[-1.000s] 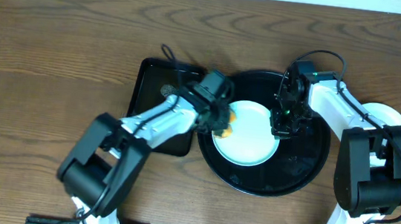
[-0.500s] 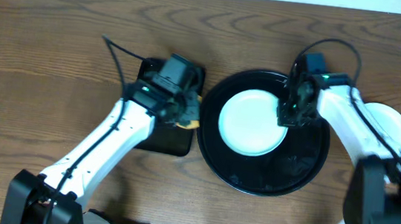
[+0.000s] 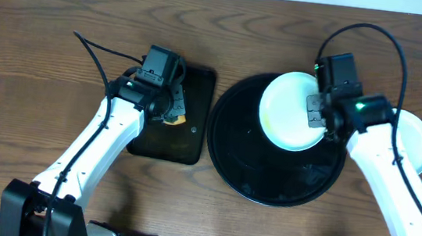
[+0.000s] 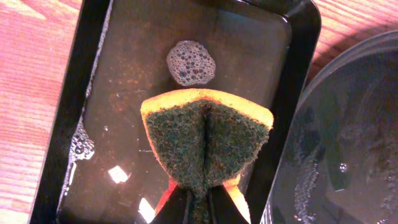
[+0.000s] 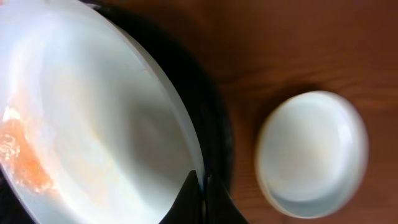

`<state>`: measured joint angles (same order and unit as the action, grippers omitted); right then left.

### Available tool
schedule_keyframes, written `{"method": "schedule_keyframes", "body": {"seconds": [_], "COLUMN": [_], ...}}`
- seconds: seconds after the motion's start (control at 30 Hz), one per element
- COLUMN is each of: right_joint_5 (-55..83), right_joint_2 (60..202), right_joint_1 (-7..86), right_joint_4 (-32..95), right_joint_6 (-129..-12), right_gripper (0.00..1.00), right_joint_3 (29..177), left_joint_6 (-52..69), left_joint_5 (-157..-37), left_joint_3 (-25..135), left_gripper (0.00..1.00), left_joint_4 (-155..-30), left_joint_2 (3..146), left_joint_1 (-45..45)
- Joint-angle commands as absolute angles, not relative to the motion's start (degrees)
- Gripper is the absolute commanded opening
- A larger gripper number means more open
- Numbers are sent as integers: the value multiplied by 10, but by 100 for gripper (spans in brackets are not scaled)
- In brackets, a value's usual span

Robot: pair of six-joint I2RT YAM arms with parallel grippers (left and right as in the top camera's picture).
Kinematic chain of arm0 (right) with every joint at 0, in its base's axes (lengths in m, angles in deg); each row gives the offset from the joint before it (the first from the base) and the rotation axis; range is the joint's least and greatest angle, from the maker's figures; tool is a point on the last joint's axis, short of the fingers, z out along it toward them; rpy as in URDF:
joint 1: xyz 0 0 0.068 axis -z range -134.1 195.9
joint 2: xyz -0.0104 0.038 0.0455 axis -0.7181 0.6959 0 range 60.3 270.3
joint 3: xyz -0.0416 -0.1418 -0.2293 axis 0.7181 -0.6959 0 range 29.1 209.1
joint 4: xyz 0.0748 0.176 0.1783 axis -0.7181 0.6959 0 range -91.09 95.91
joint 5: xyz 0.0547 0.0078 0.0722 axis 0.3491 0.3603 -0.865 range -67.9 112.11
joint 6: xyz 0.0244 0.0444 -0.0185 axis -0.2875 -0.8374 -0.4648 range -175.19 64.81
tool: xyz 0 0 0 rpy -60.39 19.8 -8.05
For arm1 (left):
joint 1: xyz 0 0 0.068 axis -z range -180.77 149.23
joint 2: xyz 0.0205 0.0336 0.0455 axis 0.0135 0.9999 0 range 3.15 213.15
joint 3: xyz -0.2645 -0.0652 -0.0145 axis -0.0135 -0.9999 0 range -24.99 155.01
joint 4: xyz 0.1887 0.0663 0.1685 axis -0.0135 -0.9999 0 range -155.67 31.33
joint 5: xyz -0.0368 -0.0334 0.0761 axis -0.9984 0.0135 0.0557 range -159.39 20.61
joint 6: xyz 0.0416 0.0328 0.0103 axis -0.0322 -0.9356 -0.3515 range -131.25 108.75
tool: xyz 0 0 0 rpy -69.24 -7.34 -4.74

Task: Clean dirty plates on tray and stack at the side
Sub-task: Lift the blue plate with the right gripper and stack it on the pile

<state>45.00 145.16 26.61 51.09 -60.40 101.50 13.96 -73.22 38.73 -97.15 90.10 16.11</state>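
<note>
The left gripper (image 4: 199,204), pinching the sponge (image 4: 208,140), has withdrawn over the small tray (image 4: 93,93). The right gripper (image 3: 320,114), closed on the rim of the plate (image 3: 286,110), has shifted it to the far right edge of the round tray (image 3: 267,183), near the stacked plate (image 3: 417,140) (one orange smear shows).

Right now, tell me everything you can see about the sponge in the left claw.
The sponge is yellow-orange foam with a dark green scouring face turned to the wrist camera. The left claw pinches it by its middle, creasing it down the middle. It hangs over the wet rectangular black tray, near a patch of bubbles. Contact with the tray is unclear.
</note>
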Motion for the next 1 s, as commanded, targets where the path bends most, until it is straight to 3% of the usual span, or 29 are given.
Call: {"method": "schedule_keyframes", "body": {"seconds": [0.0, 0.47, 0.8, 0.97], "right_joint_5": [597, 851, 855, 767], "right_joint_2": [1439, 1439, 1439, 1439], "right_joint_1": [224, 79, 77, 114], "right_joint_4": [508, 486, 486, 493], "right_joint_6": [-592, -630, -668, -717], "right_gripper": [1, 1, 1, 1], "right_joint_3": [1017, 1016, 1016, 1016], "left_joint_6": [122, 116, 116, 109], "left_joint_5": [-717, -717, -716, -717], "left_joint_3": [381, 381, 381, 381], "left_gripper": [8, 8, 8, 8], "left_joint_4": [-972, -972, -968, -968], "left_joint_2": [900, 900, 900, 900], "left_joint_1": [158, 158, 158, 158]}}
